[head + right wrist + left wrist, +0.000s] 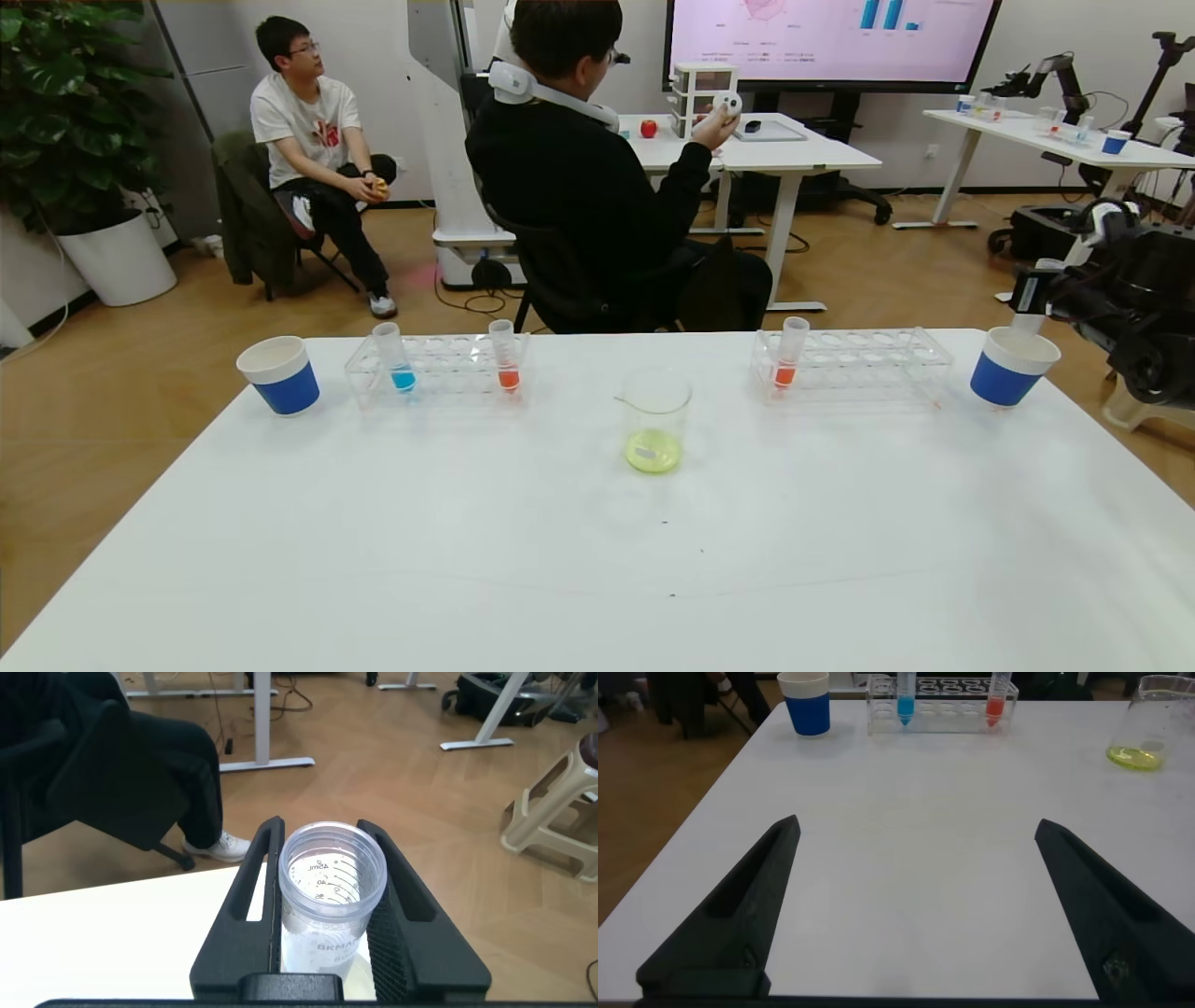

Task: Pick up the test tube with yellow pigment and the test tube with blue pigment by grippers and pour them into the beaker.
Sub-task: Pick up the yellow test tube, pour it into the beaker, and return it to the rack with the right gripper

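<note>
Beaker (655, 419): centre of counter (597, 560), yellow-green liquid in its base, so I judge yellow poured.

Right claw (327, 910): clamped on the yellow test tube (329, 901), seemingly empty, above the right paper cup (1013, 366), probably for discarding.

Blue test tube (396, 357): upright in left rack (437, 368), untouched.

Left claw (915, 905): fingers apart, low over my near counter, facing that rack.

Beaker (655, 420) mid-table, yellow liquid inside; blue tube (396, 357) in left rack (439, 369); right arm (1120, 299) above right cup (1012, 366).
</note>
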Robot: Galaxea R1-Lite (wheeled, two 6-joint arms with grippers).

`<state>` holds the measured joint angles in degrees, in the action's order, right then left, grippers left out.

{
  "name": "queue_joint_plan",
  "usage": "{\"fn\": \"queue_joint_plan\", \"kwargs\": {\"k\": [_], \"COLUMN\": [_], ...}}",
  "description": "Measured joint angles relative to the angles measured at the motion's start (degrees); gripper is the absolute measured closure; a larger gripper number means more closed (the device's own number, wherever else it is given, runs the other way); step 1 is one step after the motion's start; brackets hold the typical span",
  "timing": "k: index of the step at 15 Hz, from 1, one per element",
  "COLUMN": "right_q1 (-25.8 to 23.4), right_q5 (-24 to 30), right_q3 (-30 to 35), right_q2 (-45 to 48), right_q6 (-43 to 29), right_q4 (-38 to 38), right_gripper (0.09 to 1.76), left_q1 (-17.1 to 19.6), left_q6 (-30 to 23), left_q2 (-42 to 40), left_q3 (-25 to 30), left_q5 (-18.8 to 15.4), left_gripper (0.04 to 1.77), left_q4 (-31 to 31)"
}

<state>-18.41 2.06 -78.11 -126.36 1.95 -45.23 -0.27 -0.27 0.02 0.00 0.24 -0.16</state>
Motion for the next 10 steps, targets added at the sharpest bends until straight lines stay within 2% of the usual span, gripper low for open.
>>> {"fn": "queue_joint_plan", "kwargs": {"k": [10], "right_q1": [-0.3], "right_q5": [-0.1], "right_q3": [1.9], "right_q2": [-6.9], "right_q6": [0.1], "right_q4": [-7.8], "right_gripper": [1.33], "left_q1": [0.0], "left_q6": [0.0], "left_q2": [0.0], "left_q3": [0.0], "left_q5": [0.0], "left_gripper": [0.06], "left_q4": [0.0]}}
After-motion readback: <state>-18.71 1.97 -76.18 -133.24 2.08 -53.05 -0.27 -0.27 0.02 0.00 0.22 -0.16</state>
